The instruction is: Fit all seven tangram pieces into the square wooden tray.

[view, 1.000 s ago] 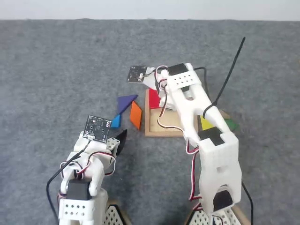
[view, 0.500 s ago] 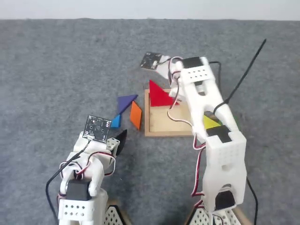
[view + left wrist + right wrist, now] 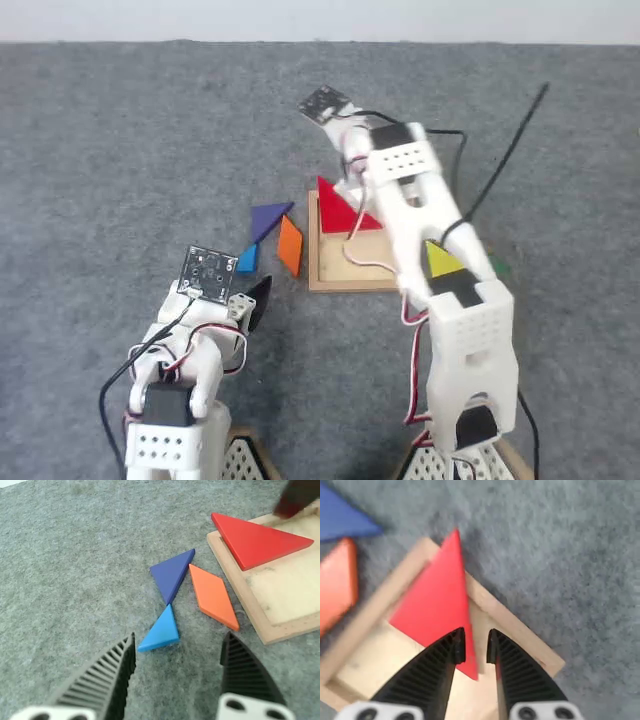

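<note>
The red triangle (image 3: 340, 208) lies askew on the far left corner of the square wooden tray (image 3: 345, 272), one point over the rim. My right gripper (image 3: 474, 647) hovers just above that triangle (image 3: 437, 605), its fingers shut to a thin slit and holding nothing. On the mat left of the tray lie a dark blue triangle (image 3: 268, 218), an orange parallelogram (image 3: 290, 245) and a small light blue triangle (image 3: 247, 260). My left gripper (image 3: 177, 655) stands open near the light blue triangle (image 3: 161, 632). A yellow piece (image 3: 440, 260) shows beside the right arm.
A green piece (image 3: 495, 267) peeks out on the mat right of the right arm. That arm covers much of the tray's right half. Grey mat stretches bare to the far left and far right.
The right arm lifted off the red triangle and swung right, leaving it on the tray's corner, then came back left over it. The left arm has kept still.
</note>
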{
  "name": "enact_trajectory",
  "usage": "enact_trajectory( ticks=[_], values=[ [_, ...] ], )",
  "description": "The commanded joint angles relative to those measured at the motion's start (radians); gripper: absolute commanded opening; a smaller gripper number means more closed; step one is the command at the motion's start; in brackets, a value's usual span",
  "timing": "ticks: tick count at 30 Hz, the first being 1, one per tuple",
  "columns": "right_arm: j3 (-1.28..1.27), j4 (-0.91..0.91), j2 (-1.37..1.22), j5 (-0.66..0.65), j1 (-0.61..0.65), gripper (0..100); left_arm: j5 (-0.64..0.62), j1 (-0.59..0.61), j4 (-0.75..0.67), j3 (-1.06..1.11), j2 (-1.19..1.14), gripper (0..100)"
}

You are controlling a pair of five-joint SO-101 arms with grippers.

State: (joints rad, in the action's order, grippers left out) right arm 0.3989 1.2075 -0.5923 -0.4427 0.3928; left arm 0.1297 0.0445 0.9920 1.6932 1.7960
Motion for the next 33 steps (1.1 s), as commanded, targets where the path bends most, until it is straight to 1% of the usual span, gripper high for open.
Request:
enact_trajectory(
  ticks=[1,7,10,12,14,17,19,22,24,26,29,33],
  values=[
    [0.044,-0.033,0.025,0.103,0.027,7.0,0.005,0.003,0.009,-0.01,0.015,27],
    [0.041,-0.036,0.045,0.161,0.042,6.9,0.005,0.003,0.009,-0.01,0.015,27],
    [-0.029,-0.065,0.122,0.193,0.042,6.9,0.005,0.003,0.009,-0.01,0.015,27],
    [-0.149,-0.133,0.214,0.204,0.042,6.9,0.005,0.003,0.009,-0.01,0.015,27],
    [-0.33,-0.231,0.334,0.203,0.05,6.9,0.005,0.003,0.009,-0.01,0.015,27],
    [-0.614,-0.426,0.487,0.178,0.093,6.9,0.005,0.003,0.009,-0.01,0.015,27],
    [-0.715,-0.495,0.532,0.157,0.13,6.9,0.005,0.003,0.009,-0.01,0.015,27],
    [-0.704,-0.453,0.516,0.15,0.162,6.9,0.005,0.003,0.009,-0.01,0.015,27],
    [-0.681,-0.392,0.495,0.153,0.156,6.9,0.005,0.003,0.009,-0.01,0.015,27],
    [-0.68,-0.354,0.487,0.155,0.122,6.9,0.005,0.003,0.009,-0.01,0.015,27],
    [-0.68,-0.348,0.472,0.147,0.074,6.9,0.005,0.003,0.009,-0.01,0.015,27],
    [-0.677,-0.349,0.418,0.112,0.05,6.9,0.005,0.003,0.009,-0.01,0.015,27]
  ],
)
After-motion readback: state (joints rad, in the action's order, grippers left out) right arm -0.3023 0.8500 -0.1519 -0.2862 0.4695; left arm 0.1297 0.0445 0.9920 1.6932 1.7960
